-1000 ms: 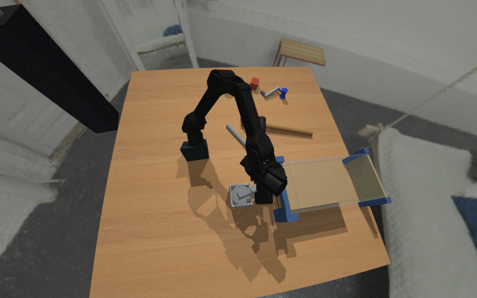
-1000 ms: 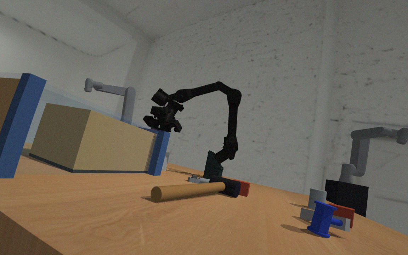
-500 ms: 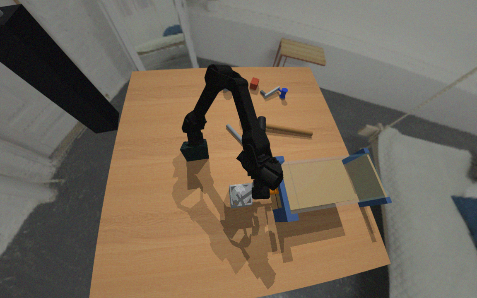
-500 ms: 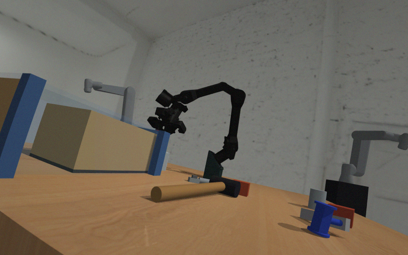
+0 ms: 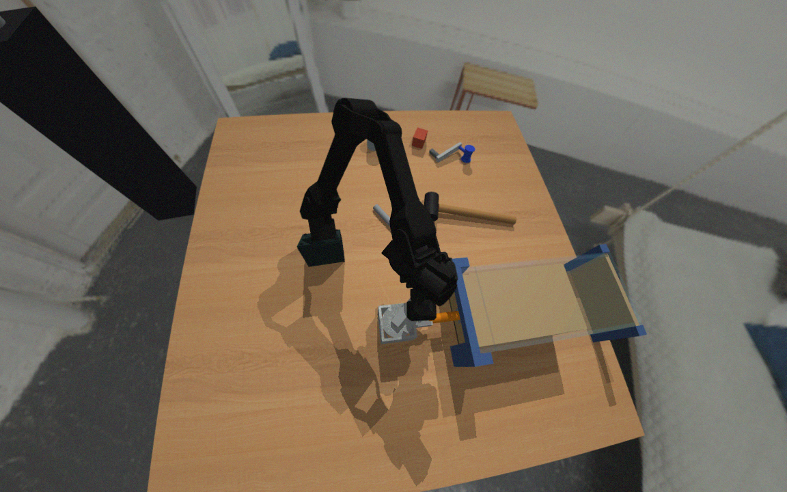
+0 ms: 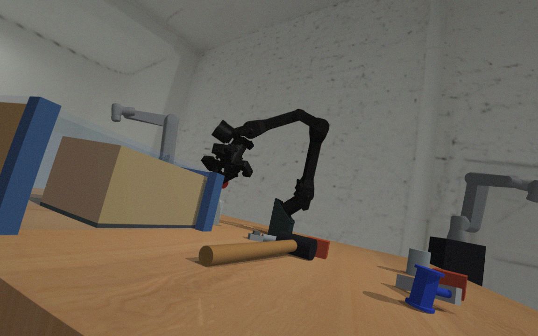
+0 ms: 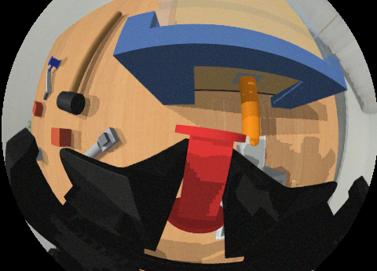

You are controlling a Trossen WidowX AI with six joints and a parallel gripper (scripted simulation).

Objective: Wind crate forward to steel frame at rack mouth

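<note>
My gripper (image 6: 225, 173) (image 7: 206, 147) is shut on the red knob (image 7: 208, 173) of the winch handle, beside the cubby mouth. The handle's arm and key are mostly hidden. The grey winch (image 5: 395, 324) stands on the bench in front of the cubby. An orange strap (image 5: 445, 317) (image 7: 250, 110) runs from it to the crate. The tan crate (image 5: 525, 299) (image 6: 153, 187) sits flat inside the clear-panelled cubby. Its front is close behind the blue frame (image 5: 468, 311) (image 6: 210, 200) (image 7: 216, 35). I cannot tell whether they touch.
A crank with a blue knob (image 5: 467, 154) (image 6: 423, 288) (image 7: 54, 63) lies at the back. A mallet (image 5: 475, 214) (image 6: 248, 252) (image 7: 71, 102) and a grey tool (image 5: 382, 215) (image 7: 105, 141) lie beside the cubby. Red blocks (image 5: 419, 137) (image 7: 61, 137) lie near the tools.
</note>
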